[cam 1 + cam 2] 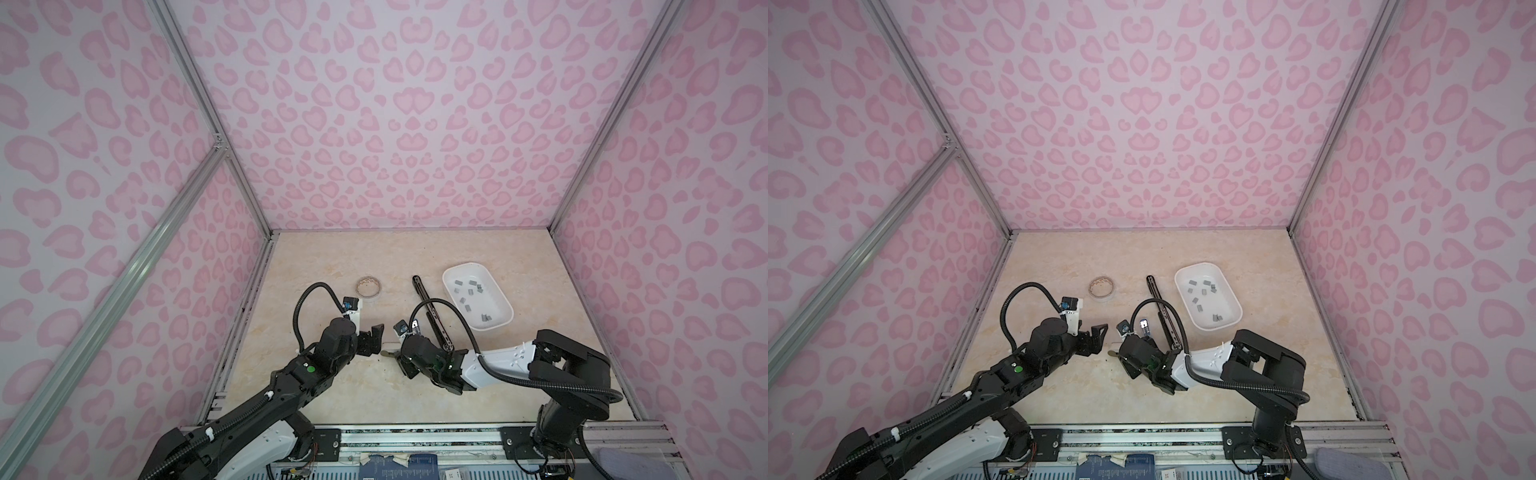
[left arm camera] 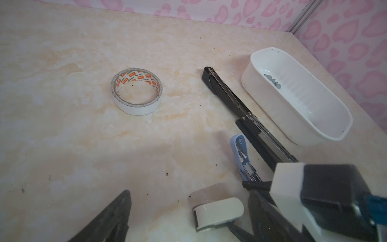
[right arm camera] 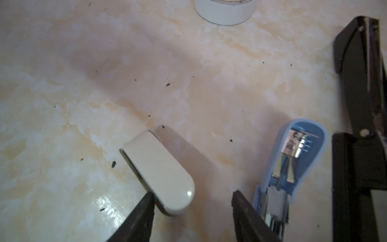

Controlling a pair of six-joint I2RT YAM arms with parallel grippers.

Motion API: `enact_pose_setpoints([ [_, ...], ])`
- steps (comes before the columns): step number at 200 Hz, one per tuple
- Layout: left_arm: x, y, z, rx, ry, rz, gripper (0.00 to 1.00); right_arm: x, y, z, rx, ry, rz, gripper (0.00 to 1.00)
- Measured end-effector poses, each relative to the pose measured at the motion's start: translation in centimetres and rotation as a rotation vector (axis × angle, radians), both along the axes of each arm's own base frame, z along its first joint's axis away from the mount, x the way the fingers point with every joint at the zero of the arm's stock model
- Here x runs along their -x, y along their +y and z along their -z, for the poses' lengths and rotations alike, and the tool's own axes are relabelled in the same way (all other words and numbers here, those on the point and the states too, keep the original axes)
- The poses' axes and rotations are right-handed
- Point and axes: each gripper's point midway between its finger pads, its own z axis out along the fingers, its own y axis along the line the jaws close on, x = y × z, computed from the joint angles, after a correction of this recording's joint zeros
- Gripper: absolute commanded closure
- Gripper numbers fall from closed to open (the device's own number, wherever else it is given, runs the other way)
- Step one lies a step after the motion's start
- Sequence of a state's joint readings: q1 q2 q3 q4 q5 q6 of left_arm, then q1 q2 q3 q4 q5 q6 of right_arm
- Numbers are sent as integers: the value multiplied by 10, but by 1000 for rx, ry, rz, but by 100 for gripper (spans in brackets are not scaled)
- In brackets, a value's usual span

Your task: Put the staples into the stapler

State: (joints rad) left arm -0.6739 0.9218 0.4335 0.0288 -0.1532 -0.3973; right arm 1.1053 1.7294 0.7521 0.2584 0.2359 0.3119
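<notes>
Several grey staples (image 1: 469, 289) lie in a white tray (image 1: 498, 301) at the right; a few staples (image 2: 272, 80) show in the left wrist view. Three staplers are on the table. A long black stapler (image 1: 424, 295) lies opened out flat beside the tray. A small blue stapler (image 3: 293, 163) lies open with its metal channel showing. A small white stapler (image 3: 159, 171) lies closed. My right gripper (image 3: 192, 192) is open around the white stapler's rounded end, which rests against one finger and stands clear of the other. My left gripper (image 2: 186, 188) is open wide, facing the same stapler's (image 2: 217, 211) other end.
A roll of white tape (image 1: 368, 287) lies flat at the back left of the table. Pink patterned walls with metal frame rails close in three sides. The two grippers nearly meet at the middle of the table, with the right arm's wrist camera (image 2: 314, 188) close to the left gripper.
</notes>
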Motion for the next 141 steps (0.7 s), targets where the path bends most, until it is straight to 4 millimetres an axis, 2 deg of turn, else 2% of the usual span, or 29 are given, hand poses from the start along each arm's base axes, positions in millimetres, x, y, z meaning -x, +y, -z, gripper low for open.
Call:
enact_pose_setpoints([
  [49, 2, -12, 2, 18, 13, 58, 16, 5, 0, 2, 9, -7, -9, 40],
  [141, 4, -30, 1, 44, 9, 154, 21, -14, -17, 12, 39, -14, 79, 42],
])
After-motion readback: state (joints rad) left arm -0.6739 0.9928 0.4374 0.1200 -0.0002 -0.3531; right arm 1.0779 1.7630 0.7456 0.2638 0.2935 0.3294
